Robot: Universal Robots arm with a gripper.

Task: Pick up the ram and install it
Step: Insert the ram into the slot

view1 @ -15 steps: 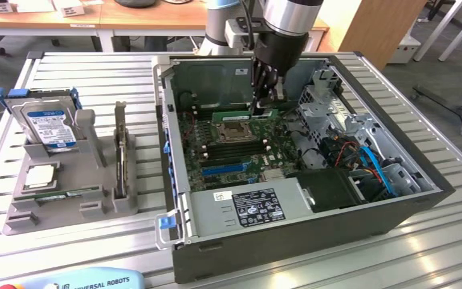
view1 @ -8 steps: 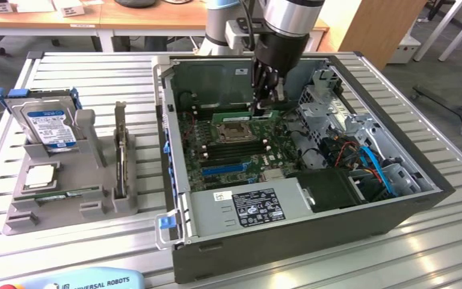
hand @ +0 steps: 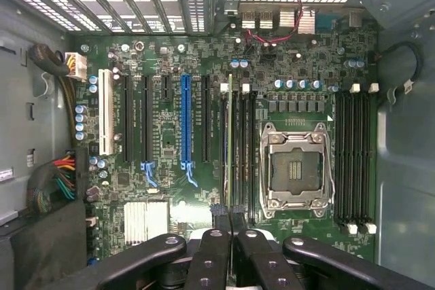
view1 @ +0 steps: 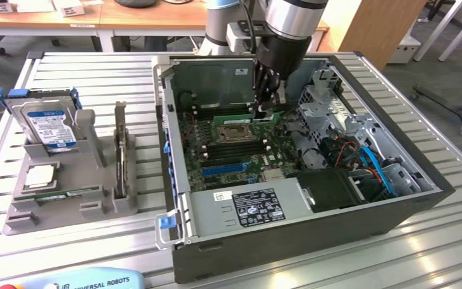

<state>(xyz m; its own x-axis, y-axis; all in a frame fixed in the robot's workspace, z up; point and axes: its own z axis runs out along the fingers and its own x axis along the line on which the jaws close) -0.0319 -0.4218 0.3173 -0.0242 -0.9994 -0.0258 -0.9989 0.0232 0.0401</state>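
Closest to the wrist camera, the matte black, bolt-studded fingers (hand: 211,256) of the gripper (hand: 231,225) are pressed together, pinching the ram (hand: 229,147) partway along. From there the ram runs away edge-on as a thin pale line laid along a bank of long black memory slots (hand: 243,147). I cannot tell whether it is seated in a slot. In the exterior view the ram (view1: 235,115) is a narrow green strip with a light label, lying flat-long under the gripper (view1: 264,110), just on the far side of the processor socket (view1: 233,133). That socket (hand: 296,168) is a square, shiny metal frame around a dark pin field, and a second bank of black slots (hand: 353,161) lies on its other side. The green motherboard (hand: 312,66) around it is dense with small round capacitors, and carries one blue expansion slot (hand: 185,127), one white slot (hand: 106,120) and a silver finned heat sink (hand: 144,221). It sits inside an open dark steel computer case (view1: 295,235), with a silver labelled power supply (view1: 247,208) at the near side. On the exterior view's left, well apart from the case, a grey moulded fixture (view1: 22,220) holds an upright hard drive (view1: 50,123), a square silver chip (view1: 40,174) and a tall dark card (view1: 120,150). Everything rests on a ribbed aluminium table (view1: 94,78).
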